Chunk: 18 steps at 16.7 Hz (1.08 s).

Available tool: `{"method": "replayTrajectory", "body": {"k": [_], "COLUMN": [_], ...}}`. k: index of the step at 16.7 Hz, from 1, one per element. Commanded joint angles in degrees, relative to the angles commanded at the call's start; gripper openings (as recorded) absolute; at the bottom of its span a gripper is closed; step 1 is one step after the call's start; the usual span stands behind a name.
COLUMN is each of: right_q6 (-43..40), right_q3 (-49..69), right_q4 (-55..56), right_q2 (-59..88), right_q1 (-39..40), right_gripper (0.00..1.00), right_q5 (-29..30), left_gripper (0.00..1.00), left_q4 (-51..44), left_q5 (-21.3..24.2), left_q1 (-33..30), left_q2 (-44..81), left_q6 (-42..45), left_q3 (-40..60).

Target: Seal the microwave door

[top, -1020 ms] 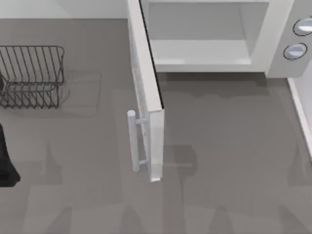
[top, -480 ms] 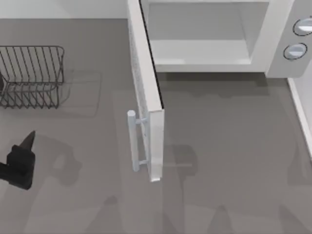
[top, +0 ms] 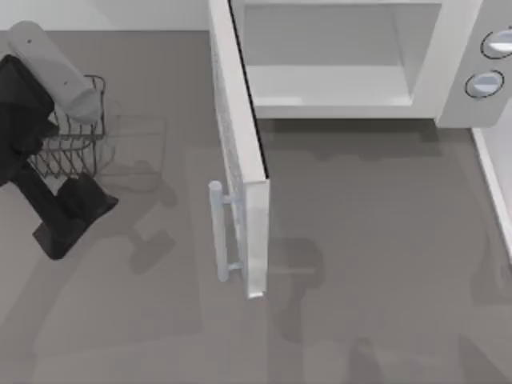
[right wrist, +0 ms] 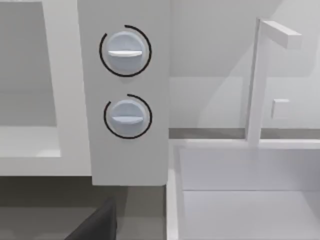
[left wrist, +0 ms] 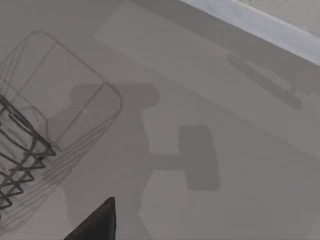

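The microwave door (top: 240, 152) stands wide open, swung out from the microwave body (top: 448, 64), its bar handle (top: 218, 232) facing the left gripper (top: 76, 210). That gripper hovers over the table (top: 376, 240) beside a wire basket (top: 76, 148), well short of the door; its finger spacing cannot be told. The step in hand appears to be the approach. Next, it likely must reach the door's outer face and push it toward the cavity.

smooth white microwave door (top: 240, 152), wire rack (top: 76, 148), matt table (top: 376, 264)
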Motion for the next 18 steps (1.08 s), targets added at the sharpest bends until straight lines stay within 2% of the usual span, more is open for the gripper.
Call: {"method": "replayTrajectory", "body": {"k": [5,10,13,18], "right_q6": [0.0,0.0,0.0,0.0], "right_q3": [0.0,0.0,0.0,0.0], "right_q4": [0.0,0.0,0.0,0.0], "right_q2": [0.0,0.0,0.0,0.0], "right_q1": [0.0,0.0,0.0,0.0], "right_gripper": [1.0,1.0,1.0,1.0], "right_q5": [0.0,0.0,0.0,0.0], "left_gripper": [1.0,1.0,1.0,1.0], "left_q4": [-17.88,-29.09,-31.99,-32.51], "left_q5": [5.62,10.09,11.56,11.86], "left_q1": [-3.78,-5.65,-6.0,-6.04], "left_q2": [21.13,35.04,38.93,39.66], "left_q6": [11.13,19.17,21.69,22.19], "left_q3": [25.76,46.3,52.67,53.9]}}
